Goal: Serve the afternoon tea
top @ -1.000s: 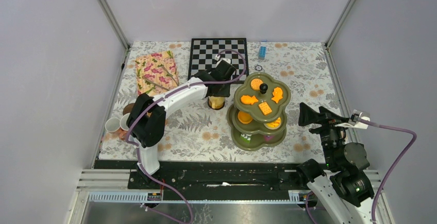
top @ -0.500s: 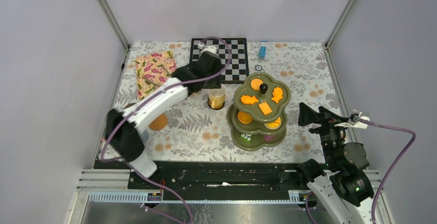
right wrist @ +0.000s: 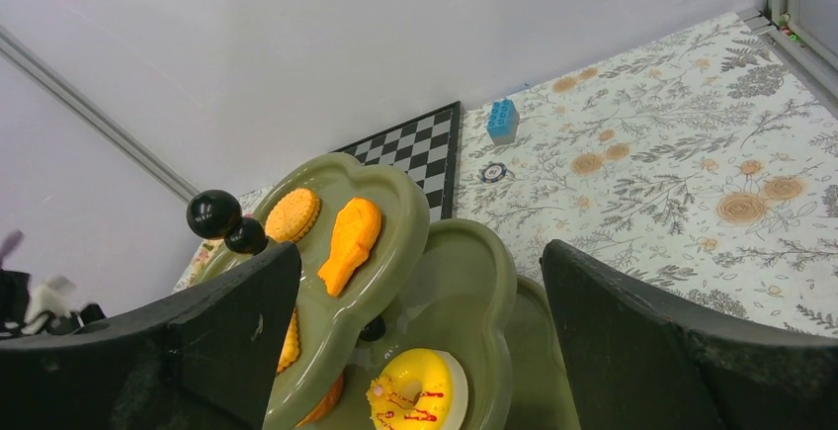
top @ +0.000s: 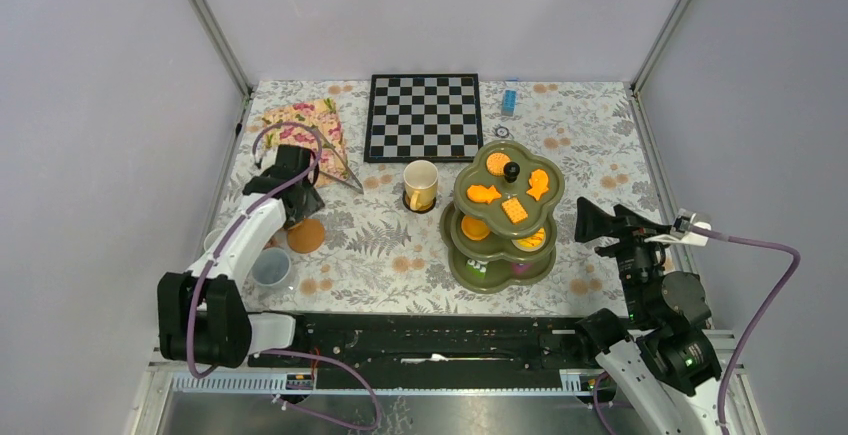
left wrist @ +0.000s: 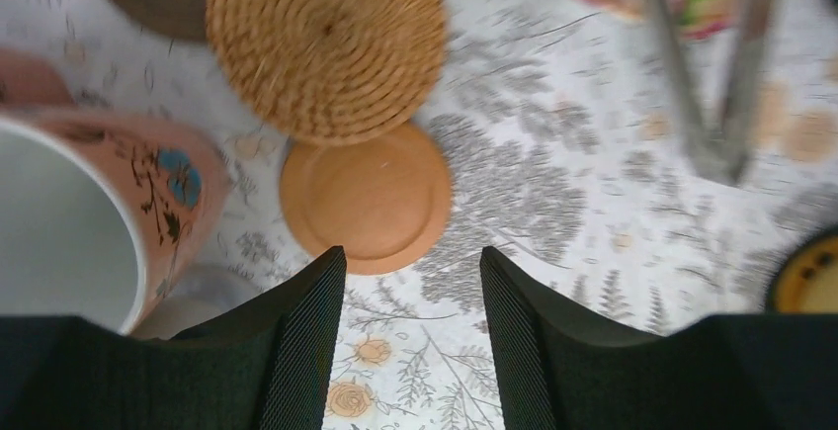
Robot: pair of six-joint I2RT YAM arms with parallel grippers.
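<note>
One olive-green three-tier stand (top: 470, 273) sits right of centre on the counter (top: 600, 145), with four orange biscuits (top: 514, 210) around its black knob (top: 511, 169) and more sweets on the lower tiers. Three mugs show from above: a cream-yellow mug (top: 420, 185) just left of the stand, a pale blue mug (top: 270, 267), and a pink flowered mug (left wrist: 59, 222) half hidden by the left arm. The left wrist view shows three coasters: a woven coaster (left wrist: 326, 44), a smooth brown coaster (left wrist: 366, 198) and a darker one. The left gripper (left wrist: 413, 351) hovers over the smooth coaster, fingers parted and empty. The right gripper (right wrist: 420, 252) waits beside the stand, fingers wide and empty. Behind lie one chessboard (top: 422, 117), a floral tray (top: 305, 135), metal tongs (left wrist: 712, 84) and a blue block (top: 509, 98).
</note>
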